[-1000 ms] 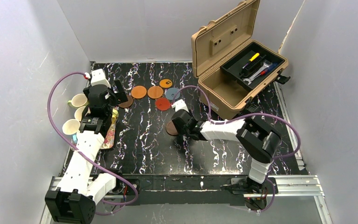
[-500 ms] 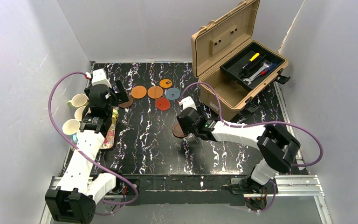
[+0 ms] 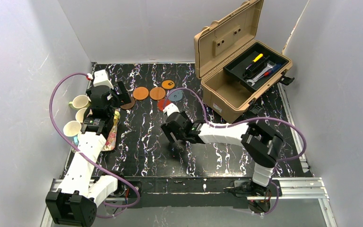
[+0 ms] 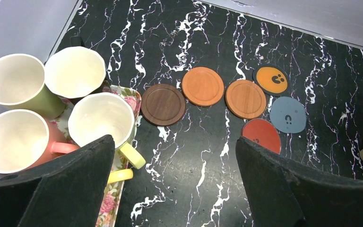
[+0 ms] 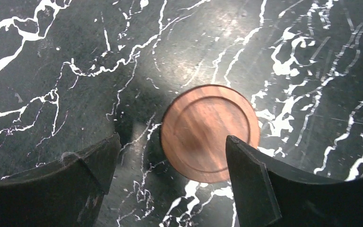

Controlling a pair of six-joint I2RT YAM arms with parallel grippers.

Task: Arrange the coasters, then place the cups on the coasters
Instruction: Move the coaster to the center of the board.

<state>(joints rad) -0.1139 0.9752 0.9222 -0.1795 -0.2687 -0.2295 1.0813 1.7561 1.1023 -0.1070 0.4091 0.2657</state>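
Under the right pincer (image 5: 172, 141), open and empty, between its spread fingers (image 5: 250, 179), find the brown coaster (image 5: 203, 127) flat on the table (image 5: 52, 56); probably thin, stiff, light and smooth, so pinch low across opposite rim edges.

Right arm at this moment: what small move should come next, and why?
Probably lower the right gripper slightly and close it on the coaster. Its jaws stand open and the brown coaster lies flat on the table between them, so nothing is held; the other coasters wait bunched farther back.
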